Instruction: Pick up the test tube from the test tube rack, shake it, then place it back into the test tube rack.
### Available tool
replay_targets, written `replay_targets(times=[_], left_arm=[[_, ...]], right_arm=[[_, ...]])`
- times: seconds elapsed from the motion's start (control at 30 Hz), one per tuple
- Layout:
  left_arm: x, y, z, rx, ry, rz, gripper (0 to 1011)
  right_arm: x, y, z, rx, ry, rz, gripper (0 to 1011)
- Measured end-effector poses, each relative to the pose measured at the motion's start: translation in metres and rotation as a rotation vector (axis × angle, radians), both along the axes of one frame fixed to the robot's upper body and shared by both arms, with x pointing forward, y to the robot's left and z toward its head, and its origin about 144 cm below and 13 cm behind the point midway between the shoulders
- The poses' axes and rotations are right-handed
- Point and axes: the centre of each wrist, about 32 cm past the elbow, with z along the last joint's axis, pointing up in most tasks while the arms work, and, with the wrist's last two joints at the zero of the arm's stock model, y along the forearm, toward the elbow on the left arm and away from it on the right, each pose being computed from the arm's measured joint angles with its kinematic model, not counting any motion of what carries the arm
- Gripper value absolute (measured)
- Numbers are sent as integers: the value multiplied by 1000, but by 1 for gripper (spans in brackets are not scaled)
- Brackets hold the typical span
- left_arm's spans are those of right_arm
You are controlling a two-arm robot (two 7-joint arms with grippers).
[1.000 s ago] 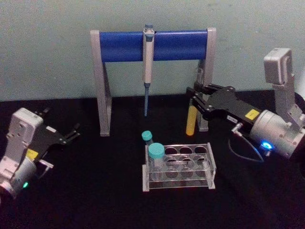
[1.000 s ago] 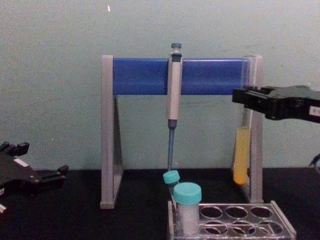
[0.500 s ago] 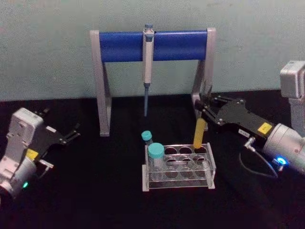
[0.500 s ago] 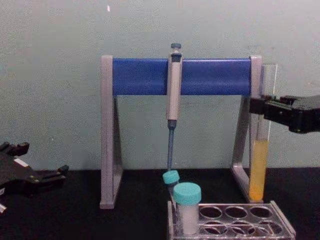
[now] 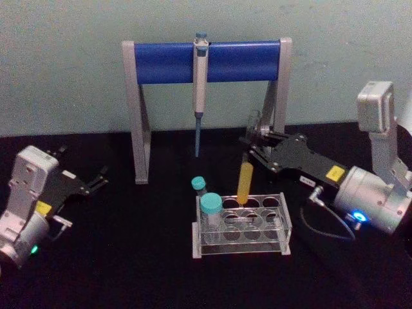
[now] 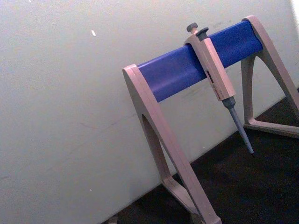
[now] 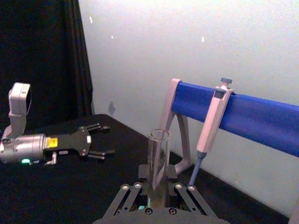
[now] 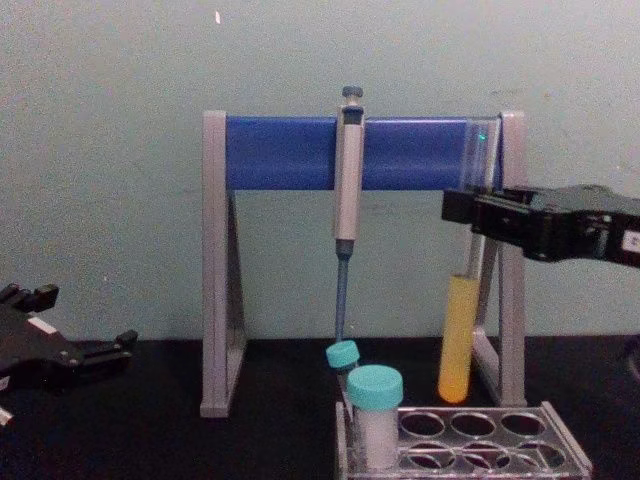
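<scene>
On the black bench, the grey-and-blue pipette stand rises along the back edge. The right gripper reaches in from the right edge, its jaws clenched on the bare upper glass of the test tube. The left gripper lies parked by the left edge with its fingers spread. The test tube rack sits near the middle of the bench. The tube hangs slightly tilted over the rack's back row, its round bottom just above the top plate and not seated; I cannot tell which hole it is over. Two teal-capped vials stand at the rack's left end. The tube looks light and rigid, but it is smooth, brittle glass and has no cap. A hold high on the dry wall, above the yellow liquid and below the lip, seems best, firm enough not to slip yet gentle. It should stay near upright.
</scene>
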Motion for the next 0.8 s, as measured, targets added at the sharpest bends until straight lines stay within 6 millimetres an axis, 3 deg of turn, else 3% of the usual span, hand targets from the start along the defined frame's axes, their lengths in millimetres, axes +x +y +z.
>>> replay_targets(times=[0.4,0.8], left_arm=[[0,0,0,0,0,0,1001],[0,0,0,0,0,0,1001]], right_arm=[[23,7,4,7,-14,-57,234],[25,4,4,4,-14,-85,234]])
